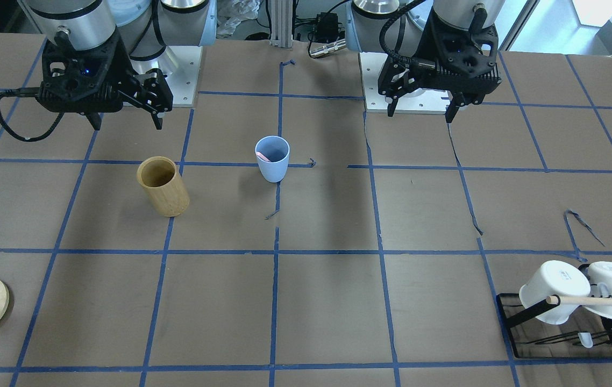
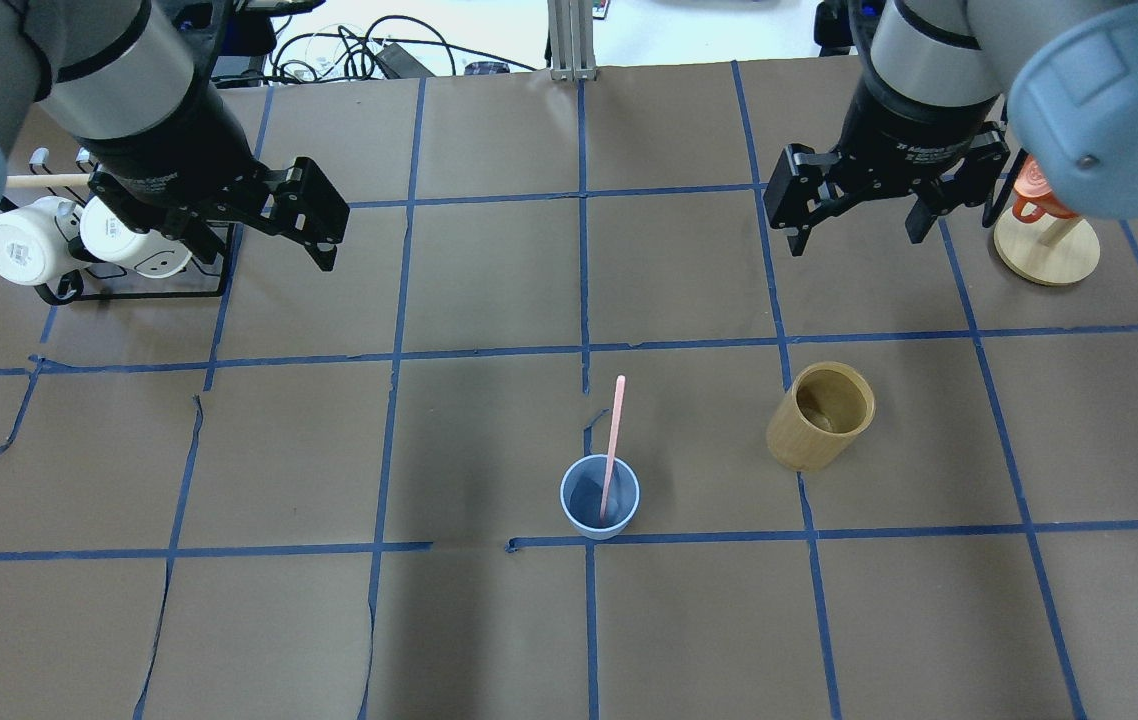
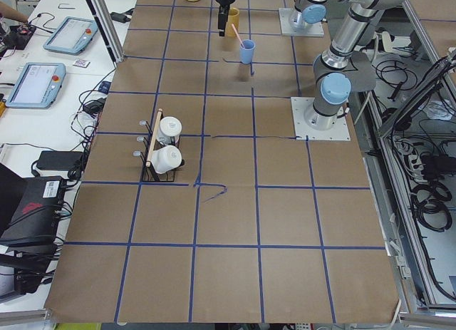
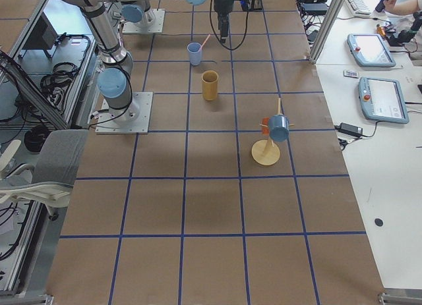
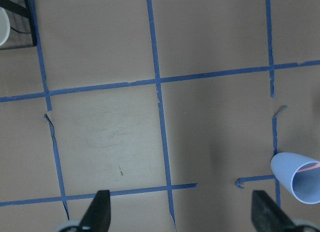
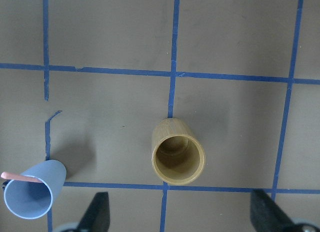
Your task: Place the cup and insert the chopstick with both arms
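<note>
One surface point(image 2: 489, 270), papered brown and taped into a blue grid, is carrying everything listed.

Two arms are hanging high above it. The left hand point(image 1: 421, 112) and right hand point(image 1: 127, 121) are both showing fingers spread wide, gripping nothing, well apart from the goods. I am judging from this that the task is done or nearly so.

One black mug rack point(image 1: 524, 314) is sitting at the robot's left end, holding two white mugs point(image 1: 553, 290) tipped under a wooden dowel, presumably spare stock.

One wooden stand point(image 2: 1047, 250) is sitting at the right end, carrying an orange cup point(image 2: 1034, 185).

One bamboo cup point(image 2: 821, 415) is standing upright and empty, near the blue one.

One blue cup point(image 2: 599, 497) is standing upright beside a tape crossing on the centre line, probably its intended spot.

One pink chopstick point(image 2: 613, 440) is leaning inside the blue cup, its top poking out over the rim.

Lettering: white print on the hand collars and a small mark on one mug are showing, both too small to read.
</note>
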You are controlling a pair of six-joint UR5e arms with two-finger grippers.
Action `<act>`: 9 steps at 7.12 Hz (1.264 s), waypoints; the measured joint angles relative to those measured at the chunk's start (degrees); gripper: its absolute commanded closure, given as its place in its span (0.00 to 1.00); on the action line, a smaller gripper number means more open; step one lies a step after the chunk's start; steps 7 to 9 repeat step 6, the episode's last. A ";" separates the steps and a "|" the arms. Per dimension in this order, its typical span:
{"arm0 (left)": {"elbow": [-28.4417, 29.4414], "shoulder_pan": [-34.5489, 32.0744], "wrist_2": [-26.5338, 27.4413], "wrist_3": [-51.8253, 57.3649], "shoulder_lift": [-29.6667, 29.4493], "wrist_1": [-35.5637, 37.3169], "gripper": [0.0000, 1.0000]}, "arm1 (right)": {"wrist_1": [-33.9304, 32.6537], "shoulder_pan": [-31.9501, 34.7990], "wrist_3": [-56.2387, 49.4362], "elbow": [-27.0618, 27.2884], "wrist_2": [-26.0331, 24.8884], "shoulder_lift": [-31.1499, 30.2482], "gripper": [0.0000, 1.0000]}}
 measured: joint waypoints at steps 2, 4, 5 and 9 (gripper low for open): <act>0.00 -0.02 -0.03 0.00 -0.04 0.04 0.00 | 0.39 -0.06 -0.09 -0.04 0.45 -0.40 0.00; 0.00 0.05 0.10 0.02 0.04 0.01 0.00 | 1.17 -0.06 -0.05 -0.07 0.63 -1.15 0.00; 0.00 0.05 0.13 0.02 0.08 -0.06 0.00 | 1.32 -0.03 0.06 -0.07 0.66 -1.26 0.00; -0.02 0.06 0.14 0.02 0.13 -0.17 0.00 | 1.40 0.00 0.20 -0.03 0.65 -1.26 0.00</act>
